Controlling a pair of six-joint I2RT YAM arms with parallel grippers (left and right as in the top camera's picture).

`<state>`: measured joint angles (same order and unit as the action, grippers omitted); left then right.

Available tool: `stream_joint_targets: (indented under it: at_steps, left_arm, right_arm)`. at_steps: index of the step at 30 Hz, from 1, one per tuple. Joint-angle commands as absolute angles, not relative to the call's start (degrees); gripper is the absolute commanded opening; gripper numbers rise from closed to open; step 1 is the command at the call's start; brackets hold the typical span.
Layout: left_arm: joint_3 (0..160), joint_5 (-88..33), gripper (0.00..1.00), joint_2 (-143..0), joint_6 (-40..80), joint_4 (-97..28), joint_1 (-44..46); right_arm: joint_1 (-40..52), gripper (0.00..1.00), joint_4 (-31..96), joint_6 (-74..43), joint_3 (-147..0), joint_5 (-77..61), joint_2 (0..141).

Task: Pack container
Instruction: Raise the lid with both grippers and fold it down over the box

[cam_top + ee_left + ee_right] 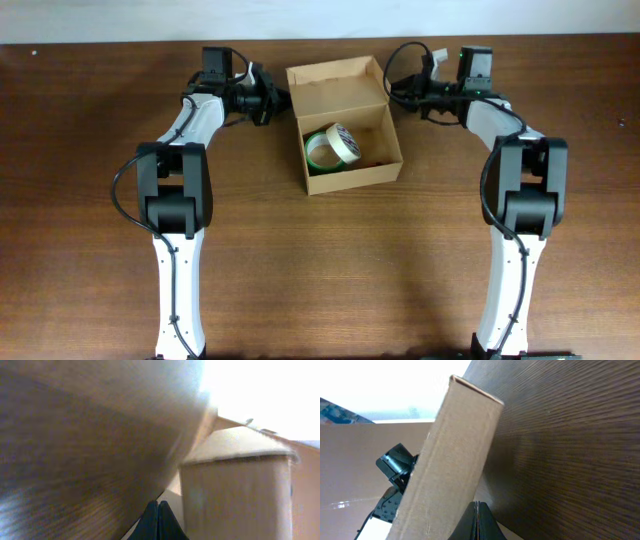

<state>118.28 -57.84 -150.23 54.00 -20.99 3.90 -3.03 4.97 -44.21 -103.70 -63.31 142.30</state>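
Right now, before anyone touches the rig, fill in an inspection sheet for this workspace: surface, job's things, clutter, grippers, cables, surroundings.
Surface: dark brown wooden table.
Job's things: cardboard container open, lid flap folded back; inside it a green-edged roll and a cream roll, leaning together.
Clutter: nothing seen.
Grippers: left gripper shut, beside the container's far left corner; right gripper shut, beside its far right corner; neither holds anything.
Cables: black cables loop along both arms, the right one reaching over the lid flap's right edge.
Surroundings: pale wall beyond the table's far edge.
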Motion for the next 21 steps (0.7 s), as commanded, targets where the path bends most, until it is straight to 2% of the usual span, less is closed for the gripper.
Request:
stream_joint_targets:
  at_steps: [1, 7, 15, 21]
  left_arm:
    - [118.2, -59.2, 0.02, -151.4, 57.8, -18.5, 4.1]
    - [118.2, -60.9, 0.02, -151.4, 57.8, -14.5, 4.1]
    - [118.4, -66.3, 0.02, -151.4, 69.1, 3.6, 4.8]
    - [118.6, -69.0, 0.02, -151.4, 69.6, 5.9, 5.6]
  right_arm:
    - [-2.1, 0.04, 3.6, -46.0, -104.3, -63.6, 141.9]
    - [-2.4, 0.04, 1.9, -46.0, -104.3, -64.3, 141.9]
    - [-3.0, 0.04, -0.6, -46.0, -104.5, -65.8, 141.9]
    - [-4.6, 0.03, -2.4, -46.0, -107.0, -69.7, 141.9]
